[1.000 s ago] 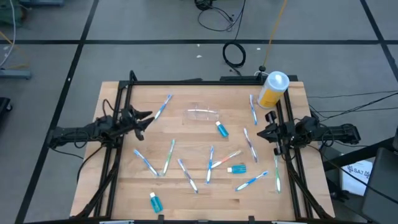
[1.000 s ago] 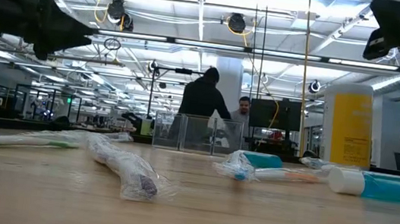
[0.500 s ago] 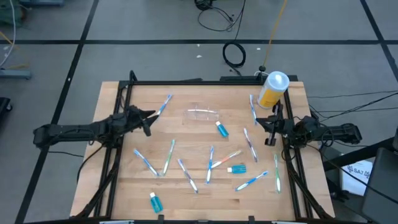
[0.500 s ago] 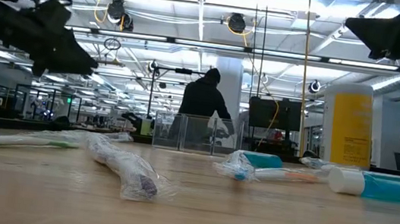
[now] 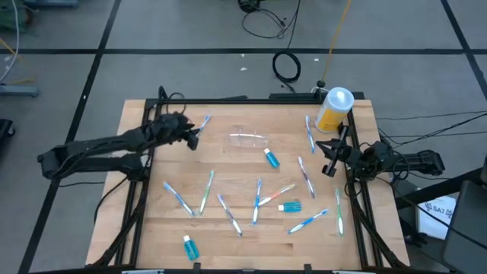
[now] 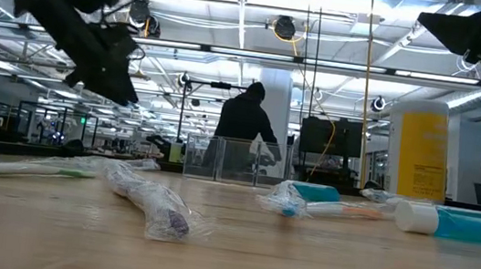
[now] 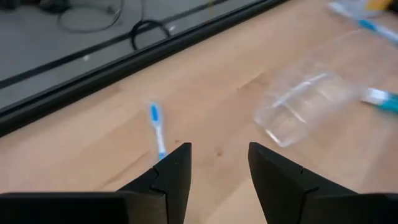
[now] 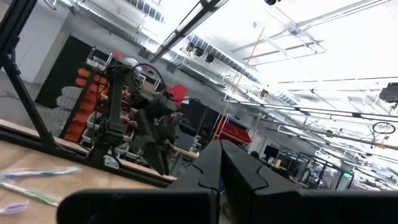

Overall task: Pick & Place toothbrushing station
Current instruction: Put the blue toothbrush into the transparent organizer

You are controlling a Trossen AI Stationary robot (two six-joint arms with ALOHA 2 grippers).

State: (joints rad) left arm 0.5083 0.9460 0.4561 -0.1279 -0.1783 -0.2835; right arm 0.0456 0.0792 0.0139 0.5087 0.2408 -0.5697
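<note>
While no writing legible, left end effector (image 5: 192,137) part open over toothbrush (image 5: 200,129); right end effector (image 5: 329,157) closed, empty.

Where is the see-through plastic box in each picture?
High view: the clear divided box stands upright at the table's far middle, just right of the left gripper.
Low view: it shows at centre, far back.
Left wrist view: upper right, ahead of the open fingers.
Right wrist view: not in it.
Shared landmark: the yellow bottle.
</note>
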